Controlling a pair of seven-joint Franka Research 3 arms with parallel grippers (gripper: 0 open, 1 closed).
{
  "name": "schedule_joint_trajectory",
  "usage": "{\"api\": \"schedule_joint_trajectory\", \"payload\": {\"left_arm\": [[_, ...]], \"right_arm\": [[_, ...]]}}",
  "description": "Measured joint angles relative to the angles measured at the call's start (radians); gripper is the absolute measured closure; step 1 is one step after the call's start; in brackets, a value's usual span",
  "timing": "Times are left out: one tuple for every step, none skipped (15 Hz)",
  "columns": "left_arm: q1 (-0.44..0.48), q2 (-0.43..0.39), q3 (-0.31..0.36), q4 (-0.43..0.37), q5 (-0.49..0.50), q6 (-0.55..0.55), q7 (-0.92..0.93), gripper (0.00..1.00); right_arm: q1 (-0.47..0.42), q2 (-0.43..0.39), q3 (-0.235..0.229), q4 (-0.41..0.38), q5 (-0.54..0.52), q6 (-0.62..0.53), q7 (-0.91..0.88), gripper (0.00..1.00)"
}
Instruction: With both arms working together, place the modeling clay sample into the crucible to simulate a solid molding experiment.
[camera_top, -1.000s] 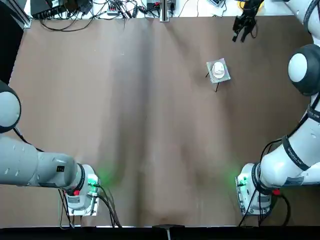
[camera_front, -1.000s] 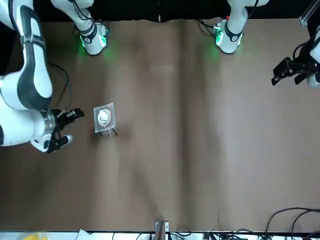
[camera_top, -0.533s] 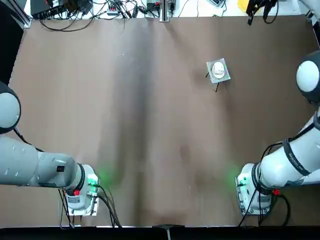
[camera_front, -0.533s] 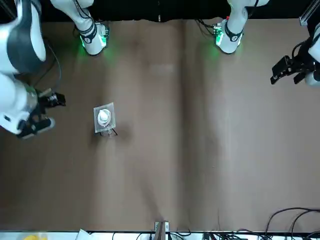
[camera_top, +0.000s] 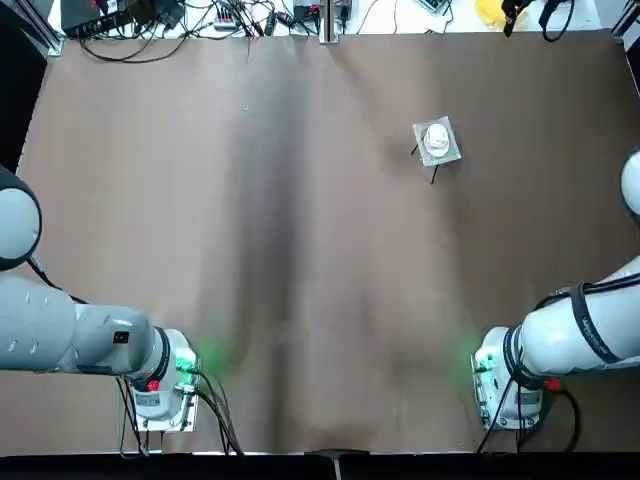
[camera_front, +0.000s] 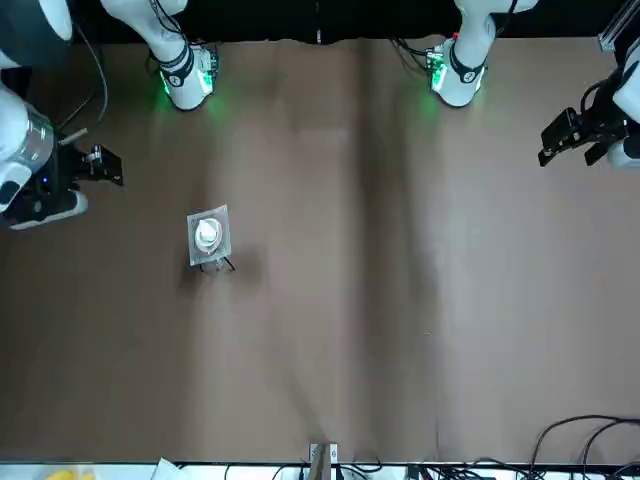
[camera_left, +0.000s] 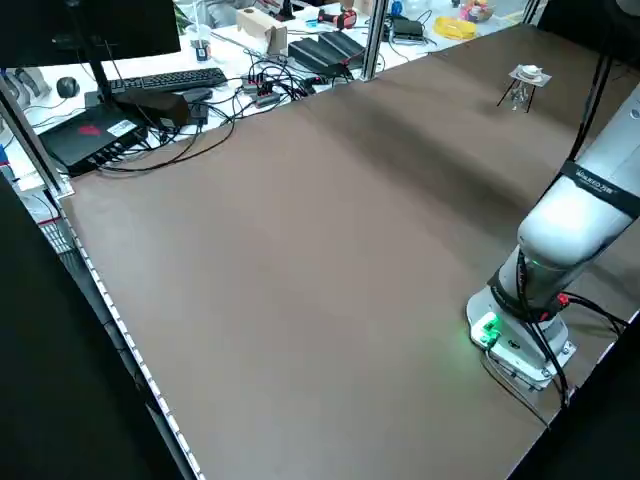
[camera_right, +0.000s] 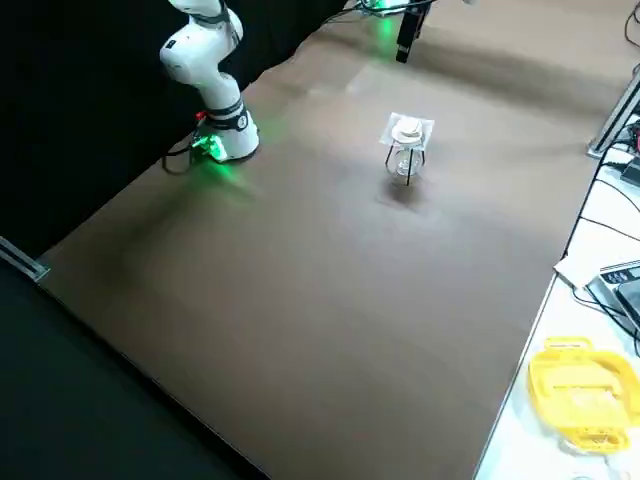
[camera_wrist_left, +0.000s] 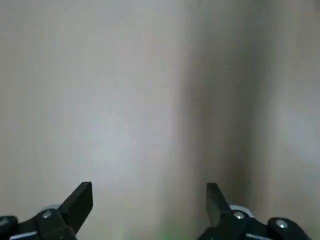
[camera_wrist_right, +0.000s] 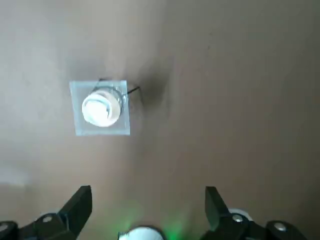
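the crucible (camera_top: 437, 139) sat on a square mesh pad (camera_top: 449, 153) toward the counter's (camera_top: 300, 250) right far side, nearer the open right gripper (camera_wrist_right: 145, 210) than the open left gripper (camera_wrist_left: 149, 210).

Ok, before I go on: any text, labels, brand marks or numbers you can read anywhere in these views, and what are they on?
None can be read.
Dark band on the right arm: carries small lettering, too small to read.
Same band in the left side view: lettering too blurred to read.
Crucible, mesh pad and table: no markings visible.
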Motion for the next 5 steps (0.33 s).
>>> {"api": "schedule_joint_trajectory", "payload": {"left_arm": [[0.002,0.000,0.001,0.000,0.000,0.000,0.000,0.00],[0.003,0.000,0.002,0.000,0.000,0.000,0.000,0.00],[0.003,0.000,0.003,0.000,0.000,0.000,0.000,0.00],[0.003,0.000,0.003,0.000,0.000,0.000,0.000,0.00],[0.003,0.000,0.003,0.000,0.000,0.000,0.000,0.00]], "right_arm": [[-0.004,-0.039,-0.001,-0.059,0.000,0.049,0.005,0.01],[-0.012,-0.077,-0.003,-0.115,0.001,0.082,0.008,0.01],[-0.018,-0.107,-0.004,-0.156,0.002,0.100,0.008,0.00],[-0.022,-0.144,-0.004,-0.200,0.004,0.110,0.008,0.00],[-0.022,-0.151,-0.004,-0.209,0.004,0.112,0.008,0.00]]}}
